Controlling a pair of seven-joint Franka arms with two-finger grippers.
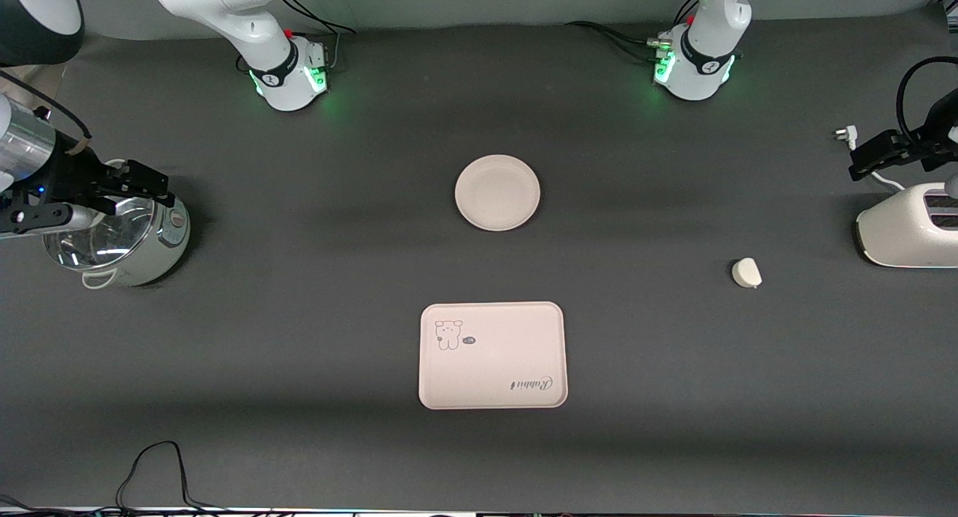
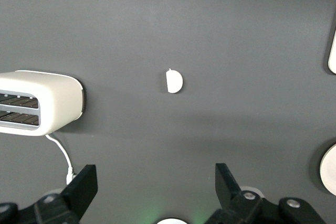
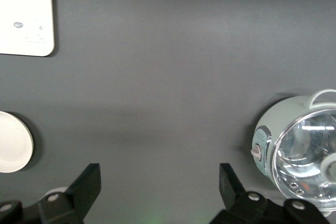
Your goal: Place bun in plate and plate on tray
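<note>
The bun (image 1: 746,272) lies alone on the dark table toward the left arm's end, beside the toaster; it also shows in the left wrist view (image 2: 174,81). The plate (image 1: 497,192) sits empty mid-table, and the tray (image 1: 492,355) lies empty nearer to the front camera than the plate. My left gripper (image 1: 882,152) hangs open and empty above the toaster, apart from the bun; its jaws (image 2: 156,174) stand wide. My right gripper (image 1: 138,184) hangs open and empty over the pot; its jaws (image 3: 160,174) stand wide. The right wrist view shows the plate (image 3: 13,141) and the tray (image 3: 23,14).
A white toaster (image 1: 909,227) with a cord stands at the left arm's end of the table. A pale green pot with a glass lid (image 1: 120,236) stands at the right arm's end. Cables lie along the table's near edge (image 1: 153,472).
</note>
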